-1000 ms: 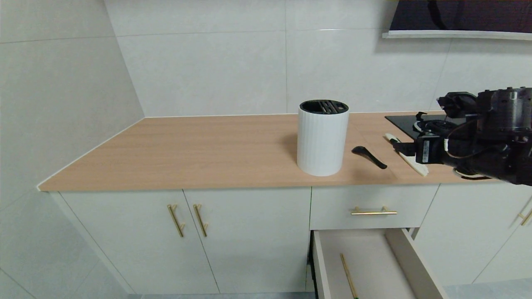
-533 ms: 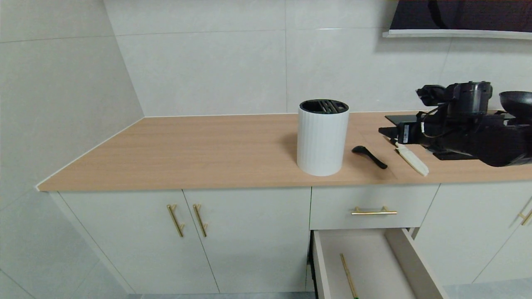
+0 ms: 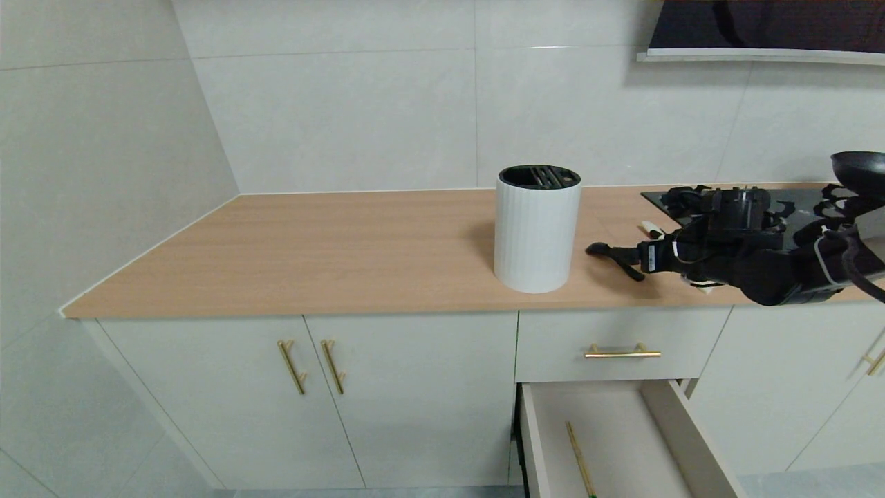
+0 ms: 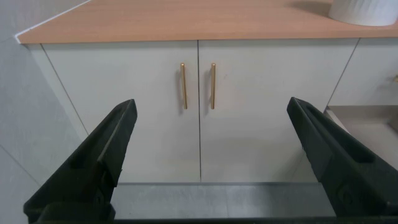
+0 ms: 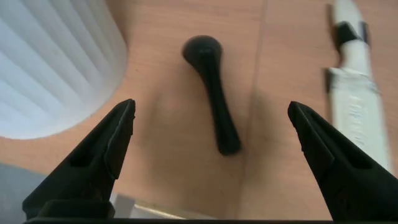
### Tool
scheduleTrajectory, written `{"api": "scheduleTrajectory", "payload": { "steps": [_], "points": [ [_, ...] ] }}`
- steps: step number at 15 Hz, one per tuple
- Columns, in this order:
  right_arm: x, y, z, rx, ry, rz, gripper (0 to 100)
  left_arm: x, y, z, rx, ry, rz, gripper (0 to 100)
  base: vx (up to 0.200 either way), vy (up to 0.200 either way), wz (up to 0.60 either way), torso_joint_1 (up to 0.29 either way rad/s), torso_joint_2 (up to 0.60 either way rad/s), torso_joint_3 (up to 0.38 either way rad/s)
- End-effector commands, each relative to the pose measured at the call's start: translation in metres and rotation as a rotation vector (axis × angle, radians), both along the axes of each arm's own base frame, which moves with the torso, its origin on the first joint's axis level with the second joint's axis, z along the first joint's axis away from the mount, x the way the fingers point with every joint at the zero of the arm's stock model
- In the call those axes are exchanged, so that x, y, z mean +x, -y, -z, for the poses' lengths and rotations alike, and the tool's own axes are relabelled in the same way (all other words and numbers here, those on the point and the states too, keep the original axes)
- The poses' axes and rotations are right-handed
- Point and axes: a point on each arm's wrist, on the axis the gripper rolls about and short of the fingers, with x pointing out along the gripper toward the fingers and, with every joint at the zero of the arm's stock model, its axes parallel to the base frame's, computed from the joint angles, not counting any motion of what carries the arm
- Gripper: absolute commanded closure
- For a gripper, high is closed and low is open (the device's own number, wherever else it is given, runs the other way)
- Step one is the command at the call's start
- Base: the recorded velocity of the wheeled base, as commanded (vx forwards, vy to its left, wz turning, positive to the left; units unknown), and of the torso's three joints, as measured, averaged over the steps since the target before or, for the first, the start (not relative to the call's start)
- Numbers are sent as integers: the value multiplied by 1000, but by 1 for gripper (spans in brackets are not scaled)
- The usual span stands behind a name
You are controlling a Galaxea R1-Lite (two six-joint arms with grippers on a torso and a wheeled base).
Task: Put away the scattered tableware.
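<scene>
A black spoon [image 3: 603,251] lies on the wooden counter [image 3: 346,249], just right of a white ribbed utensil holder [image 3: 537,235] with a black slotted top. My right gripper [image 3: 630,258] hovers low over the spoon's handle. In the right wrist view the spoon [image 5: 211,93] lies between the open fingers [image 5: 93,162], with the holder [image 5: 56,68] to one side and a white knife-like utensil [image 5: 354,93] to the other. That white utensil [image 3: 650,226] is mostly hidden behind the arm. My left gripper [image 4: 211,106] hangs open before the cabinet doors, holding nothing.
Below the counter an open drawer [image 3: 664,429] holds a thin chopstick [image 3: 579,460]. A black cooktop [image 3: 805,200] with a dark pan [image 3: 857,166] sits at the far right. Closed cabinet doors with gold handles [image 4: 196,86] stand to the left.
My right arm came down and to the left, from above the white utensil to low over the black spoon. The spoon, holder and drawer have not moved.
</scene>
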Motion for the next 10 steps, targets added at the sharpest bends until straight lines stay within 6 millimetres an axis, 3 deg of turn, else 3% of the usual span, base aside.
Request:
{"api": "scheduleTrajectory", "payload": {
  "steps": [1, 6, 10],
  "points": [
    [7, 2, 19, 1, -20, -1, 0, 0, 0, 0, 0, 0, 0, 0, 0, 0, 0, 0, 0, 0],
    [19, 2, 41, -7, -51, 3, 0, 0, 0, 0, 0, 0, 0, 0, 0, 0, 0, 0, 0, 0],
    [23, 3, 45, -8, -54, 9, 0, 0, 0, 0, 0, 0, 0, 0, 0, 0, 0, 0, 0, 0]
  ]
}}
